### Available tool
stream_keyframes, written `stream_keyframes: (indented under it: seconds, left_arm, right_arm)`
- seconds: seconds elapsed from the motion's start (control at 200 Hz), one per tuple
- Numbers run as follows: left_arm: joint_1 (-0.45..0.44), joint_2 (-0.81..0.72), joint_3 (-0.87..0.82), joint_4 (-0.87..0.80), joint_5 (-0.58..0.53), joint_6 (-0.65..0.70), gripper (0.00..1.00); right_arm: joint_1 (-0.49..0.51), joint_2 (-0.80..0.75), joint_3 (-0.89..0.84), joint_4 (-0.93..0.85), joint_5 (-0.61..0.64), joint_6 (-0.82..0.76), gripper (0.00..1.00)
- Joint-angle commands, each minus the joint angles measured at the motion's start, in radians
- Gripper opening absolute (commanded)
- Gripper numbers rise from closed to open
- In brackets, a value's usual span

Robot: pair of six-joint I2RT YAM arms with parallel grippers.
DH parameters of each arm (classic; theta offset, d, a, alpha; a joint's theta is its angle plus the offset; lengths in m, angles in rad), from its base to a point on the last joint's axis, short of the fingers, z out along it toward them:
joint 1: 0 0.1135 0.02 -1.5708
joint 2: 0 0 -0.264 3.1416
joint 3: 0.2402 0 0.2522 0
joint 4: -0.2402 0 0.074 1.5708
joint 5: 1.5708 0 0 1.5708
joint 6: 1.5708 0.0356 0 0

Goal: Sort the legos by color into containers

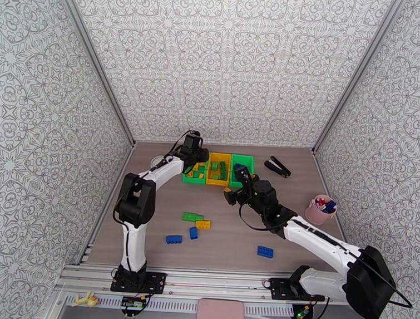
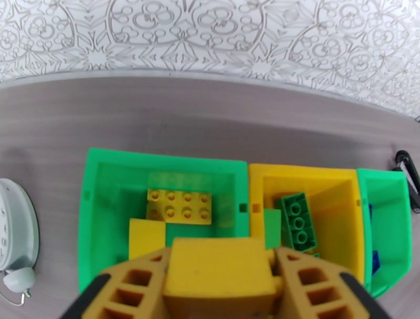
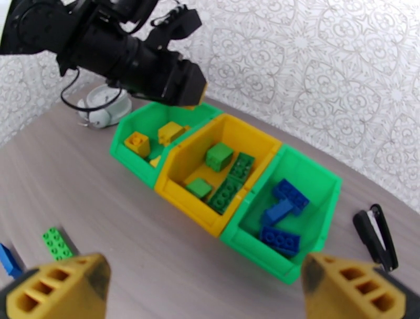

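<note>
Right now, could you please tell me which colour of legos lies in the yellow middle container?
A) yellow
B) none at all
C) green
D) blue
C: in the right wrist view, several green legos lie inside the yellow middle container.

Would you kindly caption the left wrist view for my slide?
Left gripper holding a yellow lego above the green bin of yellow legos, beside the yellow bin with green ones.
</note>
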Motion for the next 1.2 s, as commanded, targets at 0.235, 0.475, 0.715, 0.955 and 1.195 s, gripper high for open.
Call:
stream_keyframes:
  seconds: [0.235, 0.475, 0.715, 0.955, 1.195]
  left_arm:
    - [0.028, 0.039, 0.059, -0.061, 0.01, -0.011, 0.59]
    - [0.007, -0.125, -0.072, -0.012, 0.021, 0.004, 0.84]
    - [-0.021, -0.399, -0.377, 0.092, 0.185, 0.078, 0.99]
    - [-0.118, -0.676, -0.662, 0.144, 0.258, 0.25, 1.0]
    - [-0.27, -0.861, -0.821, 0.111, 0.413, 0.515, 1.0]
  right_arm:
    - [-0.007, -0.127, -0.076, -0.045, 0.166, 0.032, 1.0]
    - [-0.008, -0.253, -0.126, -0.202, 0.276, 0.114, 1.0]
    - [-0.008, -0.358, -0.146, -0.515, 0.249, 0.351, 1.0]
    - [-0.008, -0.39, -0.138, -0.835, 0.242, 0.687, 1.0]
    - [-0.008, -0.38, -0.203, -0.991, 0.109, 0.909, 1.0]
